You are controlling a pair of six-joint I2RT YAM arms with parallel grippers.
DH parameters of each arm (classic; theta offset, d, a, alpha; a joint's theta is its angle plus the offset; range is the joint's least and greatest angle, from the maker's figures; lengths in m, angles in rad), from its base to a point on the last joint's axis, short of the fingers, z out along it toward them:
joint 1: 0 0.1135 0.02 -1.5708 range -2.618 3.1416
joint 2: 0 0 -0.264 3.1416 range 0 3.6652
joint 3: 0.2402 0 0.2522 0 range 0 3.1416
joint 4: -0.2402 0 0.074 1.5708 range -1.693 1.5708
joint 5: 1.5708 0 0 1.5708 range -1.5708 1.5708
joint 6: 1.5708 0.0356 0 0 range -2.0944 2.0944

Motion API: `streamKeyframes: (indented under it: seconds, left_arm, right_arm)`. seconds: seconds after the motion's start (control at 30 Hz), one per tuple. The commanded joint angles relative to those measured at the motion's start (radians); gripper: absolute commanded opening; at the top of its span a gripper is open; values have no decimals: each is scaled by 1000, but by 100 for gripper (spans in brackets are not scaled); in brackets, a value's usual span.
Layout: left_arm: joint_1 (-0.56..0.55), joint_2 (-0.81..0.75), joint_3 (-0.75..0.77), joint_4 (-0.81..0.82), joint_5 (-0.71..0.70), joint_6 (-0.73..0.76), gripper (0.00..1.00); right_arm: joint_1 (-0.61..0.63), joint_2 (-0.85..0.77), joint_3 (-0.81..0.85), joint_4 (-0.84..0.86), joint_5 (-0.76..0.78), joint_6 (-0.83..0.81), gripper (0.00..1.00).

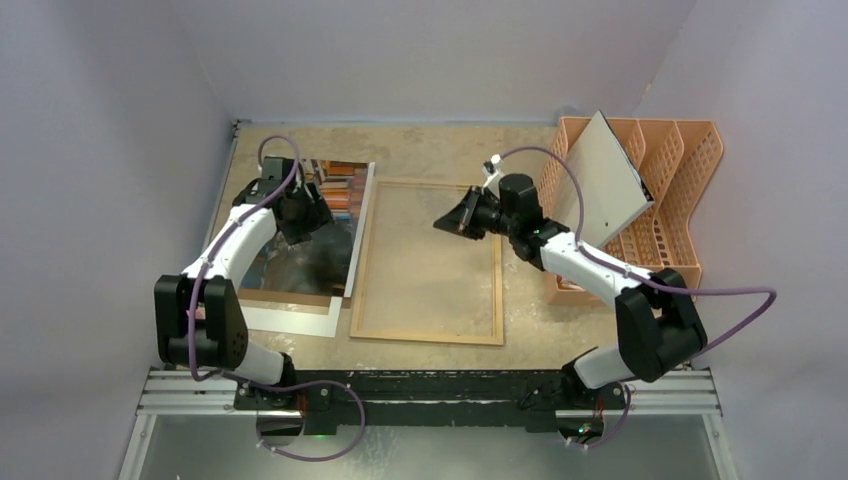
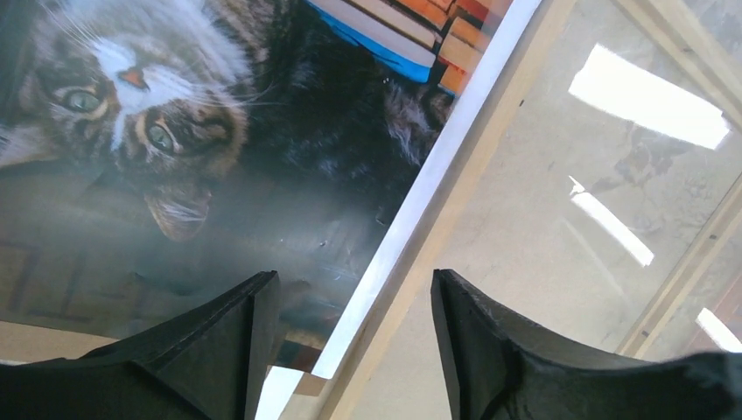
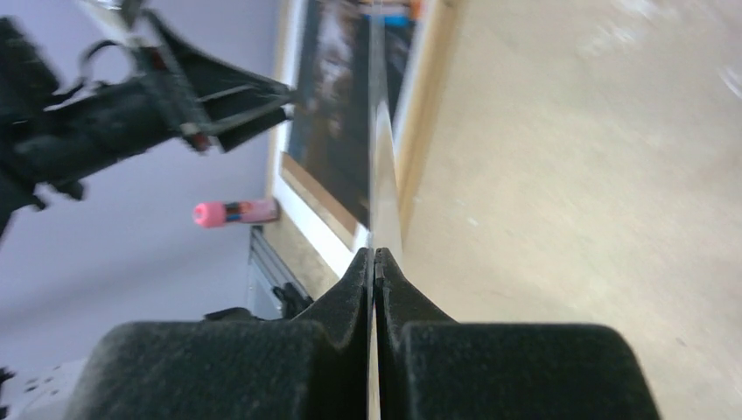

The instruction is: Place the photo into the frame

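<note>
- The photo (image 1: 305,262) of the cat is laid flat on the left side of the bench (image 1: 440,150), with a white sheet (image 1: 300,320) under it.
- The frame (image 1: 425,338) is laid just beside it, to the right. The long sides of both are pointed the same way, from the near edge to the far wall.
- The photo is not in the frame yet, so most of the job looks undone.
- The left gripper (image 2: 352,276) is hung over the photo, to the left of its right edge and the frame's left rail. Its fingers are spread and nothing is held between them.
- The left arm is the one nearer to the photo. Most of the photo is seen to the left of that gripper, so it would have to be moved to the right.
- The right gripper (image 3: 374,254) is held over the frame. Its fingers are pressed together, and a thin clear sheet (image 3: 378,131), seen edge-on, looks pinched between them.
- An orange file rack (image 1: 690,190) is stood at the right. A grey-white board (image 1: 608,180) is leaned in it, and nothing else can be seen inside.
</note>
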Motion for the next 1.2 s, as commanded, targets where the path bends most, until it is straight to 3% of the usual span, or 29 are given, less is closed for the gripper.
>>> streamKeyframes:
  seconds: [0.0,0.33,1.17]
  left_arm:
    - [4,19,-38,47,79,30,69]
    - [0,121,-68,132,293,92,74]
    - [-2,239,-50,179,339,97,69]
  right_arm:
    - [-22,-2,-109,99,75,69,0]
    - [-72,5,-222,147,77,92,0]
    - [-103,36,-243,48,140,-4,0]
